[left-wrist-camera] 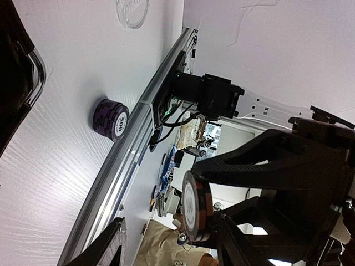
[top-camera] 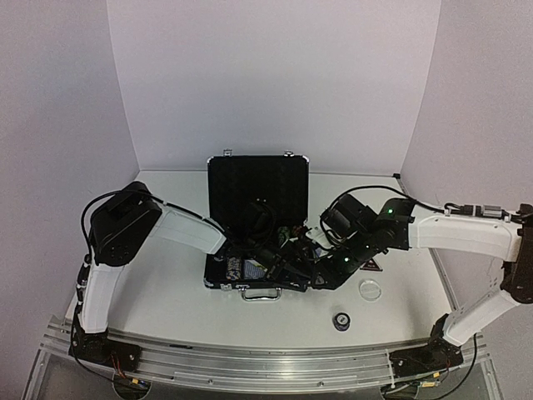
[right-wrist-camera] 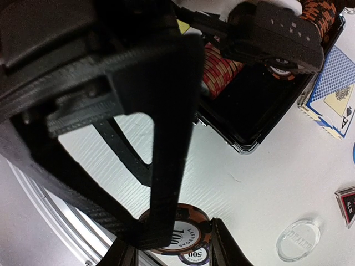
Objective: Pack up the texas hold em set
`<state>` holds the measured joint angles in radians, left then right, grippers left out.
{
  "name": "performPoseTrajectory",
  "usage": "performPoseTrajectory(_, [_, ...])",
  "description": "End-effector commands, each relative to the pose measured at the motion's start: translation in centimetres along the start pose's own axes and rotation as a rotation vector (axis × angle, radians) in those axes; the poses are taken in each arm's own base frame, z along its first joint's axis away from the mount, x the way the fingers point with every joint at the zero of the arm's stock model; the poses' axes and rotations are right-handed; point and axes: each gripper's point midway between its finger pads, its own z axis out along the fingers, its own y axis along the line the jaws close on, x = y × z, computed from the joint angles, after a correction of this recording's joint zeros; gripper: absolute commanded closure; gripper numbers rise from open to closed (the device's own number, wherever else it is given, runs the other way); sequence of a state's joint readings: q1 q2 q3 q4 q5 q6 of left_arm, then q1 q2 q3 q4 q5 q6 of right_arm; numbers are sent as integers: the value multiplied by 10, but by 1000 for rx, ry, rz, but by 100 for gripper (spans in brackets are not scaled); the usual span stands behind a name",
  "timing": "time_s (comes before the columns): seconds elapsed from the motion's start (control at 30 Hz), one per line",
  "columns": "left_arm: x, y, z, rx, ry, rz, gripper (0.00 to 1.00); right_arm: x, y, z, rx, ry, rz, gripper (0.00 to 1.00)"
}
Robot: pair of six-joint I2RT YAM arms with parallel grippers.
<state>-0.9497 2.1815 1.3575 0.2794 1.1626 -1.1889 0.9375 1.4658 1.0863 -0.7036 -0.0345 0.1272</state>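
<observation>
Jaws on your right arm are pinched on the rim of a short stack of poker chips (right-wrist-camera: 182,228), its printed face turned toward that wrist camera. Your left jaws stand spread on either side of the same stack, with one of the left fingers (left-wrist-camera: 232,244) near its face and the other well apart. This looks like a hand-over from right to left above the table (top-camera: 166,283), near the front right corner of the open black briefcase (top-camera: 258,179), where a row of striped chips (right-wrist-camera: 222,66) stands on edge inside. Centre the stack between the left pads so they meet both flat faces squarely, and release the right only once the left has it firmly. Hard, glossy discs gripped off-centre will likely pivot or slip out. The stack has a brown-and-orange banded edge and a pale inlay, while the case is matte black inside with bright metal edging and a handle (top-camera: 260,293). On the table you have a short purple stack (left-wrist-camera: 110,117), a glassy clear round disc (right-wrist-camera: 298,239) with raised lettering, a dark triangular button (right-wrist-camera: 346,204) and a blue-backed card deck (right-wrist-camera: 333,83).
</observation>
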Motion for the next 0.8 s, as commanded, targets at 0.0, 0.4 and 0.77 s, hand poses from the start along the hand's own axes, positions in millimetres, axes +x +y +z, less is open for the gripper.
performPoseTrajectory(0.0, [4,-17,9,54,58,49,47,-16,9,-8,-15,-38,-33,86])
performPoseTrajectory(0.4, [10,-26,11,79,71,62,98,-14,3,0,22,-19,-32,86])
performPoseTrajectory(0.77, [-18,-41,0,-117,-53,328,100,-27,5,-27,23,-111,27,22])
